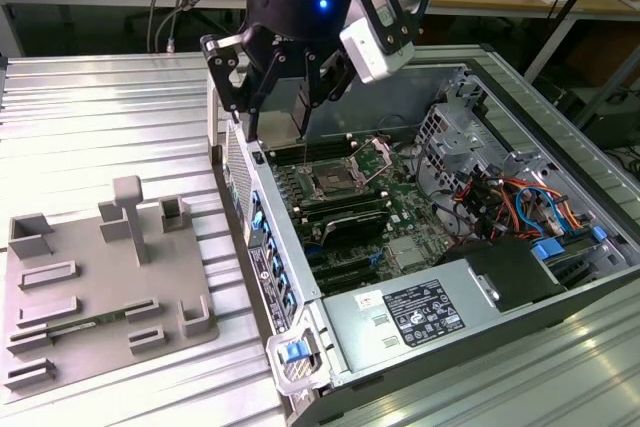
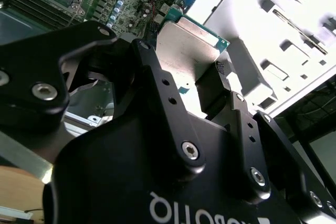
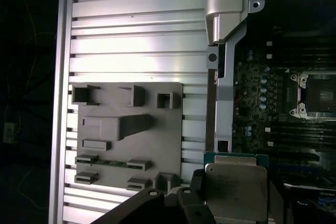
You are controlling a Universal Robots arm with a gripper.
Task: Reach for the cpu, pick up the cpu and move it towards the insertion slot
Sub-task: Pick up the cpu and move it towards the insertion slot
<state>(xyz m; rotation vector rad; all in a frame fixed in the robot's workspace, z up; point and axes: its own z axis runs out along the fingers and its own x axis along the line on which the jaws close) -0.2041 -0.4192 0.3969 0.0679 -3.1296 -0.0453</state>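
Starting at the exterior view's left, I see the grey tray (image 1: 105,282) with its raised blocks lying flat on the ribbed metal surface (image 1: 90,107), well apart from my tool. Moving right, at about 12 o'clock in that view, my gripper (image 1: 285,97) hangs over the far end of the left wall of the open computer case (image 1: 470,342), its black fingers (image 1: 232,82) pointing down.

The jaws are clenched on the cpu (image 3: 235,187). In the first wrist view I see it as a flat square chip with a silvery-white metal top, notched at the corners, sitting on a thin teal-green board that shows as a narrow rim along one edge. In the second wrist view the cpu (image 2: 191,51) shows the same pale metal face, a little scuffed and brightly lit, with the green edge at its far side and a black finger pad (image 2: 215,90) pressed against it.

Further right in the exterior view, at roughly 4 o'clock from the gripper's fingers, the insertion slot (image 1: 335,179) sits on the green motherboard (image 1: 400,217): a square silver frame with a dark centre and thin wire levers. The cpu is held above the case's edge, near the slot but not over it.
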